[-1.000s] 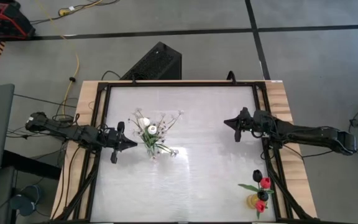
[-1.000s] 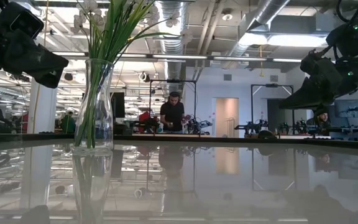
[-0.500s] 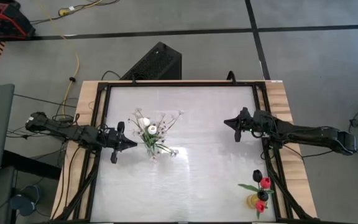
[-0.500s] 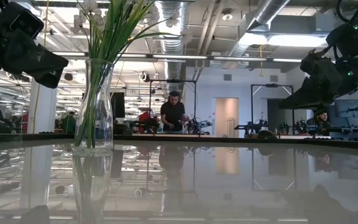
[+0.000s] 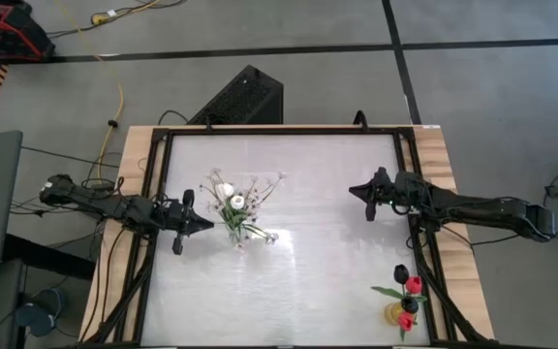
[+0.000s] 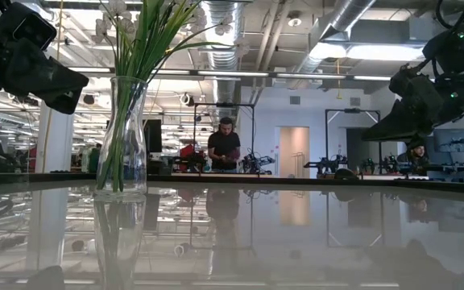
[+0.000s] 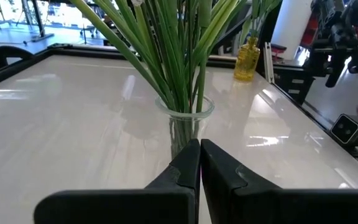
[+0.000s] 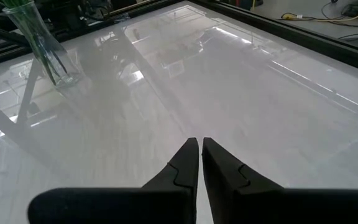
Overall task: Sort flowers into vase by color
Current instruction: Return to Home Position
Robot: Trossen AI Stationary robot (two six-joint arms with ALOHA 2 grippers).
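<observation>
A clear glass vase stands on the white table's left half and holds white flowers on green stems. My left gripper hovers shut just left of this vase, touching nothing. A yellow vase at the near right corner holds red and near-black tulips. My right gripper hangs shut over the table's right half with nothing between its fingers. In the low view the clear vase stands beside my left gripper; my right gripper is far right.
The white tabletop lies bare between the two vases. A dark frame rail runs round the table's edges. A black box sits on the floor behind the far edge. People stand in the room beyond the table.
</observation>
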